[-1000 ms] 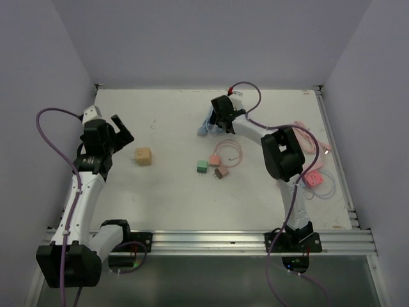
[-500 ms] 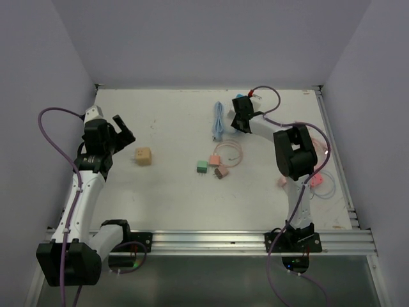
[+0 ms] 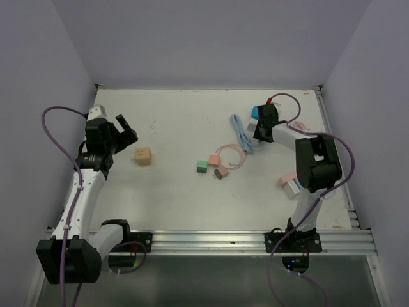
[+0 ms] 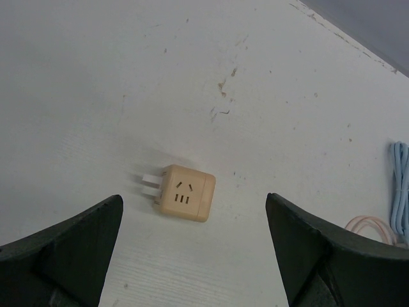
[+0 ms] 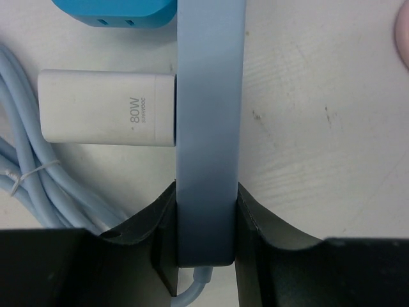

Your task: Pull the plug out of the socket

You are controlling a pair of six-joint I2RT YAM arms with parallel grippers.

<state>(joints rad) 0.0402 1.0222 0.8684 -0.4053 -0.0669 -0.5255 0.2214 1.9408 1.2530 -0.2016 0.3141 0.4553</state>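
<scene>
In the right wrist view my right gripper (image 5: 206, 214) is shut on a pale blue-grey socket strip (image 5: 209, 96), a jaw pressed against each of its sides. A white 80W plug (image 5: 105, 107) sticks out of the strip's left face, with a bright blue plug (image 5: 115, 11) beside it. The strip's light blue cable (image 5: 38, 185) lies coiled to the left. From above, the right gripper (image 3: 262, 126) is at the back right of the table. My left gripper (image 4: 194, 197) hangs open above a tan cube adapter (image 4: 184, 192) and touches nothing.
Small green (image 3: 202, 166), pink (image 3: 214, 160) and brown (image 3: 221, 173) adapters lie mid-table beside a looped pink cable (image 3: 231, 153). A pink block (image 3: 289, 184) sits by the right arm. The tan cube (image 3: 143, 156) lies on the left. Walls close three sides.
The right gripper has shut on the socket strip and swung it right across the back of the table, dragging the blue cable along. The left arm has barely shifted.
</scene>
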